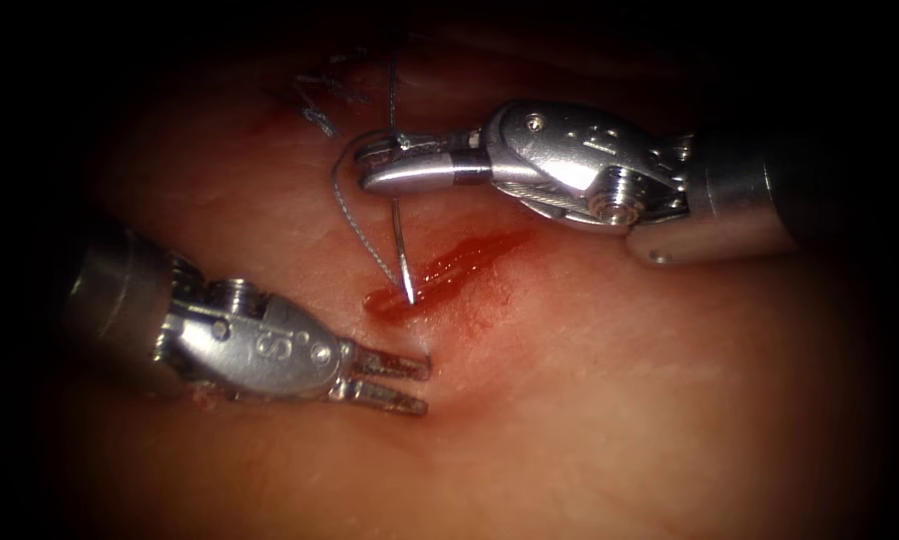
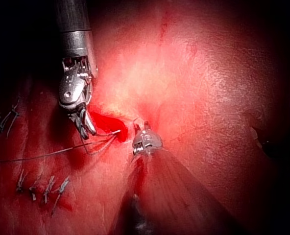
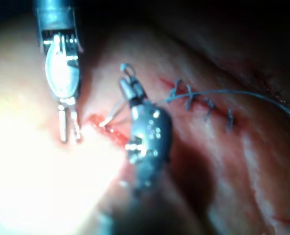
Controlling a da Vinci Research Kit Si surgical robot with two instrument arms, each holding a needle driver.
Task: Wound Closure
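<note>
My right tool [image 1: 367, 168] is shut on the curved needle [image 1: 401, 245] near its thread end, above the cut [image 1: 469, 255]. The needle points down and its tip touches the red fluid at the cut's left end; how deep it sits I cannot tell. Grey thread [image 1: 354, 225] loops from the needle's rear down the left side of the cut. My left tool [image 1: 421, 385] stands open just below the cut's left end, holding nothing. In the right wrist view the right tool [image 3: 128, 78] holds the needle [image 3: 108, 120] beside the open left tool [image 3: 69, 129].
Finished stitches [image 1: 319, 100] with cut thread ends lie on the tissue above and left of the right tool; the stitches [image 2: 42, 188] show in the left wrist view too. A long strand of thread [image 3: 243, 93] runs away across the stitched line.
</note>
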